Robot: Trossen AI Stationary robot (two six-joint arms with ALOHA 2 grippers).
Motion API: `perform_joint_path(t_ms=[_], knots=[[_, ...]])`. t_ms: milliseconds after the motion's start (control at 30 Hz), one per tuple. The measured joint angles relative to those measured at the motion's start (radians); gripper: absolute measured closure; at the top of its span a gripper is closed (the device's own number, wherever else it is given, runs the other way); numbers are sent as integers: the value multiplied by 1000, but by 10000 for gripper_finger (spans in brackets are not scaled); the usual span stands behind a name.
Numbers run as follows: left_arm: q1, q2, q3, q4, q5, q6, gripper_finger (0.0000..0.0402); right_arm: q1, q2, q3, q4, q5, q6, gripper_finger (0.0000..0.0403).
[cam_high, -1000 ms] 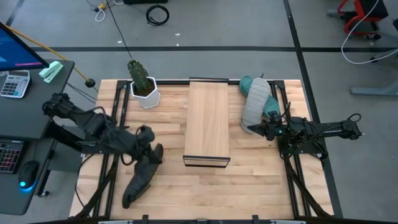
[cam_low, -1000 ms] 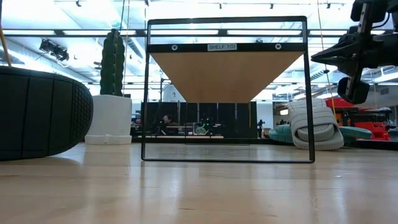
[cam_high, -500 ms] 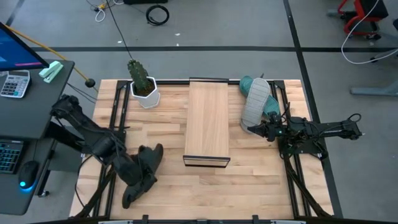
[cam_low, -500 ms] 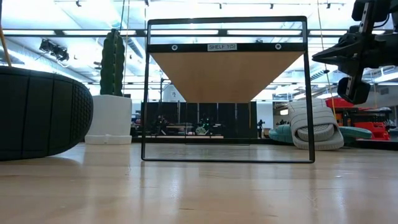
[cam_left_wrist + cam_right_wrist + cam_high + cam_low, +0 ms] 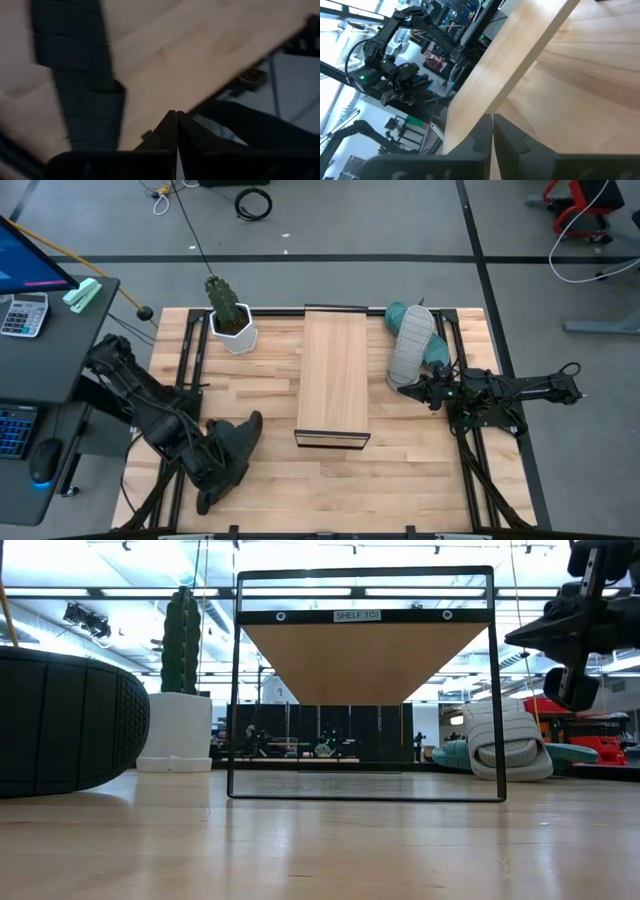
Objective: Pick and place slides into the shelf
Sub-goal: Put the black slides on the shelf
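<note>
Slatted table (image 5: pixel 400 470); left tool (image 5: pixel 215 470) clenched over black slide (image 5: pixel 235 450); right tool (image 5: pixel 405 388) clenched beside grey slide (image 5: pixel 412 345).

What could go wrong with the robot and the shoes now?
1. The left gripper is above the black slide with its fingers shut. If it goes down like that, it may shove the slide instead of grabbing it.
2. The grey slide lies on top of the teal slide, and the right gripper is close by. A bump might knock the grey one off.
</note>
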Motion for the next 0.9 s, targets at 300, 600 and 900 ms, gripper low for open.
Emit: perform_joint_path(t_ms=[300,600,900], knots=[[8,0,0,-193,104,-51,391,0,0,0,-5,-6,0,380],[8,0,0,-191,165,-63,378,0,0,0,-5,-6,0,380],[8,0,0,-190,118,-80,224,0,0,0,-5,-12,0,380]])
